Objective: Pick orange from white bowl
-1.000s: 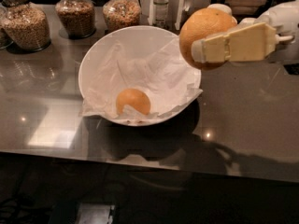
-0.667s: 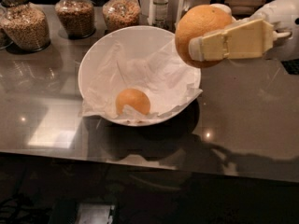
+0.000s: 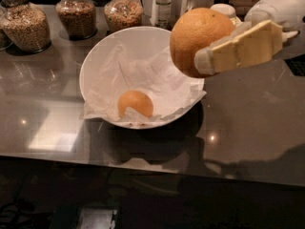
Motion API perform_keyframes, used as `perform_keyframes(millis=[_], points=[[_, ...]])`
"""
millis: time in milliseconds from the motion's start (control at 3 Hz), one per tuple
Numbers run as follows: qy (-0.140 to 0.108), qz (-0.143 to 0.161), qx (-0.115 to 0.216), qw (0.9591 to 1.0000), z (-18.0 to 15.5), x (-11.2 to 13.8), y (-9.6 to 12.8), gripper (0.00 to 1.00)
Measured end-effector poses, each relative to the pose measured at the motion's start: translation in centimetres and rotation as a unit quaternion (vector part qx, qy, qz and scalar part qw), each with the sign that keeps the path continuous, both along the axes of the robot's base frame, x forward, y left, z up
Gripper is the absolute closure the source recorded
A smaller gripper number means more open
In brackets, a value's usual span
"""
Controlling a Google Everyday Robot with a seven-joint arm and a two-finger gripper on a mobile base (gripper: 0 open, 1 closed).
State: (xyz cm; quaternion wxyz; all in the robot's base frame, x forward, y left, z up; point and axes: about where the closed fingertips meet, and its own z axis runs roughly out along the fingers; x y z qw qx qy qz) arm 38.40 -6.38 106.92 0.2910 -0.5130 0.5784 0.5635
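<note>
My gripper [image 3: 209, 46] comes in from the upper right with cream-coloured fingers [image 3: 238, 49] and is shut on an orange [image 3: 198, 39]. It holds the fruit in the air above the right rim of the white bowl [image 3: 97, 56]. The bowl stands on the dark counter and is lined with crumpled white paper [image 3: 162, 80]. A second orange [image 3: 136, 103] lies inside the bowl at its front left, apart from the gripper.
Three glass jars of grains [image 3: 26, 25] stand along the back left of the dark glossy counter [image 3: 248, 123]. A clear bottle [image 3: 163, 6] and stacked white dishes [image 3: 224, 8] stand behind the bowl. The counter's front edge runs across the lower part of the view.
My gripper has moved the held orange slightly left above the bowl's right rim. The other orange and the bowl have not moved.
</note>
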Motion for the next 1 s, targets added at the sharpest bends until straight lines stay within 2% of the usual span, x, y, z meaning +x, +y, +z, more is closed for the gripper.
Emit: perform_keyframes(millis=[333,667,1000], points=[[-0.035,-0.017,-0.053,0.9979,-1.8,-2.2,0.6,1.0],[-0.053,-0.101,-0.091,0.9894,-5.4,-1.7,1.8,1.0],[-0.053,-0.1,-0.091,0.9894,-5.4,-1.7,1.8,1.0]])
